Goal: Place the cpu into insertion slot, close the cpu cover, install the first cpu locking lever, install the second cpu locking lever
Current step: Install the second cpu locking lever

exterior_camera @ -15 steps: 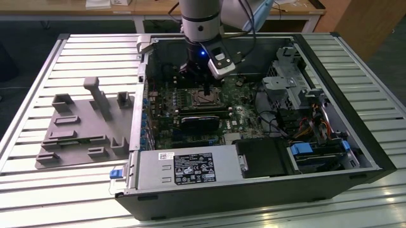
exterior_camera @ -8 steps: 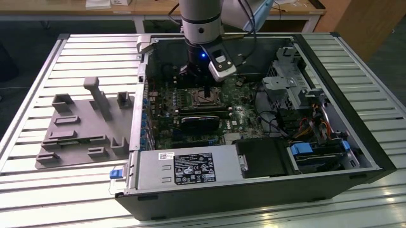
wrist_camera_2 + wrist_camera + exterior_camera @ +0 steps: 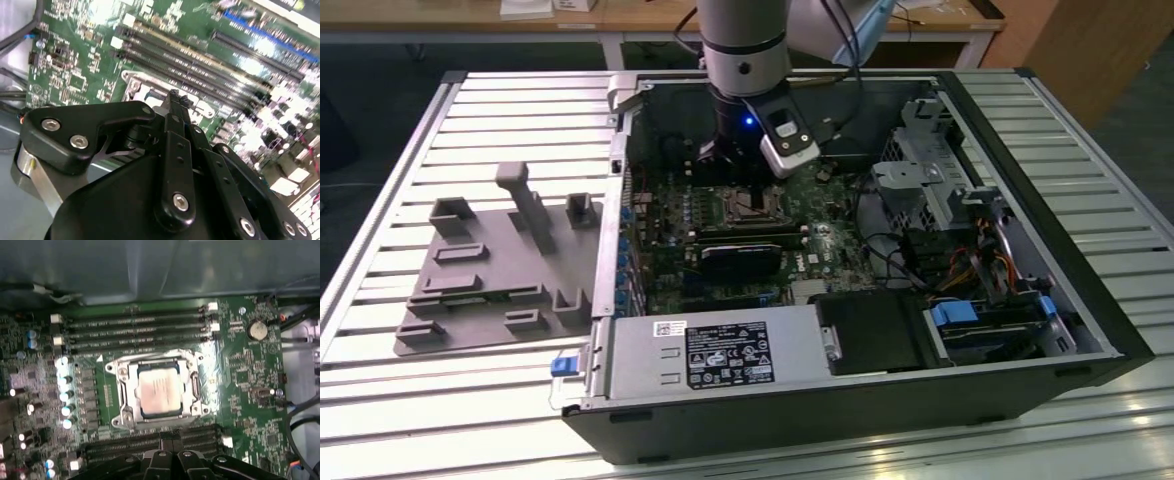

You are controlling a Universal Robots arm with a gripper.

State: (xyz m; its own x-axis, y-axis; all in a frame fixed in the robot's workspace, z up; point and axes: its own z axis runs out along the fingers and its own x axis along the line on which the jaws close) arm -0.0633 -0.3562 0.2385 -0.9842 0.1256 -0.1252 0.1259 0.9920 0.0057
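The cpu [image 3: 159, 395], a dull silver square, lies in the insertion slot [image 3: 114, 371] on the green board. The cpu cover [image 3: 187, 390], a thin silver frame, lies flat around it, and the chip shows through its window. I cannot make out how the locking levers stand. My gripper [image 3: 170, 439] hangs above the board beside the socket, over the memory slots, with its black fingertips [image 3: 175, 96] drawn together and nothing between them. In the exterior view the gripper [image 3: 742, 178] sits just above the socket [image 3: 750, 206], deep inside the open computer case.
Long black memory slots [image 3: 135, 327] run on both sides of the socket. A black card [image 3: 740, 258], the power supply [image 3: 707, 355], drive cages [image 3: 947, 190] and cables crowd the case. A grey fixture plate [image 3: 494, 270] lies on the slatted table at the exterior view's left.
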